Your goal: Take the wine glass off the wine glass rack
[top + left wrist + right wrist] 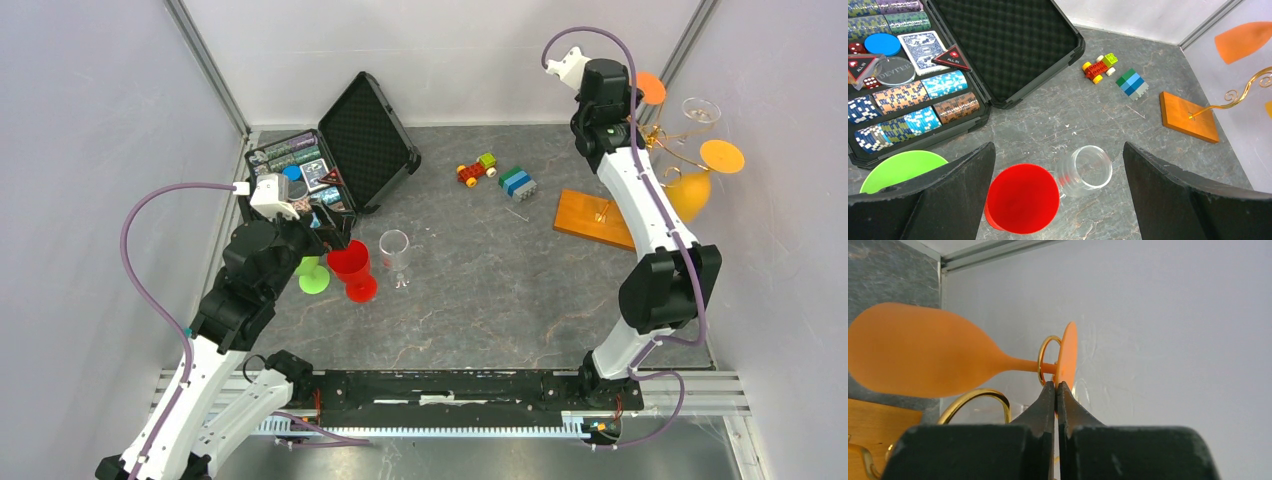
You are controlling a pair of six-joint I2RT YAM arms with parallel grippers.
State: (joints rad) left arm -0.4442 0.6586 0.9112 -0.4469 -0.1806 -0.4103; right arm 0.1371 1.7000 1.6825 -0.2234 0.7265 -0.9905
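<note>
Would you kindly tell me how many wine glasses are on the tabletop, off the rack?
3, close together on the table: a green wine glass at the left, a red wine glass in the middle, a clear wine glass at the right.

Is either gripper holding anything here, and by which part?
The right gripper appears to pinch the orange wine glass by the lower rim of its foot, jaws shut. The left gripper is open and holds nothing.

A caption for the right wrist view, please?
Shut right claw below the orange wine glass hung in the rack's ring.
</note>
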